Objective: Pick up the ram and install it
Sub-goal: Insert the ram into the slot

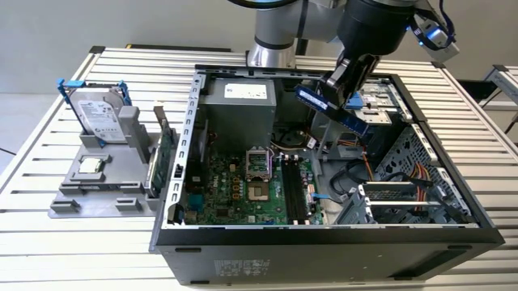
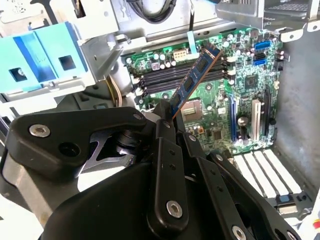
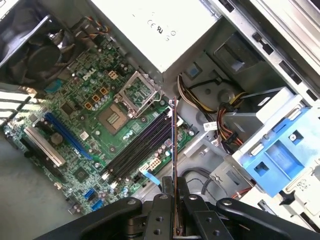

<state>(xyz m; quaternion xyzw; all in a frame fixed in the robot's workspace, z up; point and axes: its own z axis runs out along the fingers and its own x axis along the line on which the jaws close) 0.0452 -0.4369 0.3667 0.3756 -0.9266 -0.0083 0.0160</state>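
Observation:
The ram (image 1: 355, 122) is a long narrow stick that looks blue, with dark chips. It hangs tilted in the air over the open computer case, above the area to the exterior view's right of the motherboard. My gripper (image 1: 338, 90) is shut on its upper part. In the second wrist view the ram (image 2: 196, 77) sticks out from the black fingers (image 2: 165, 150) toward the board. In the first wrist view the ram (image 3: 173, 145) shows edge-on, over the dark memory slots (image 3: 140, 145). Those slots (image 1: 293, 193) lie well below the stick.
The case (image 1: 324, 242) lies open on a slatted table. Inside are a grey power supply (image 1: 239, 100), cables and a drive cage (image 1: 404, 203). At the exterior view's left, a grey stand (image 1: 101, 182) carries a silver hard drive (image 1: 101, 115) in a blue frame and a green card (image 1: 164, 160).

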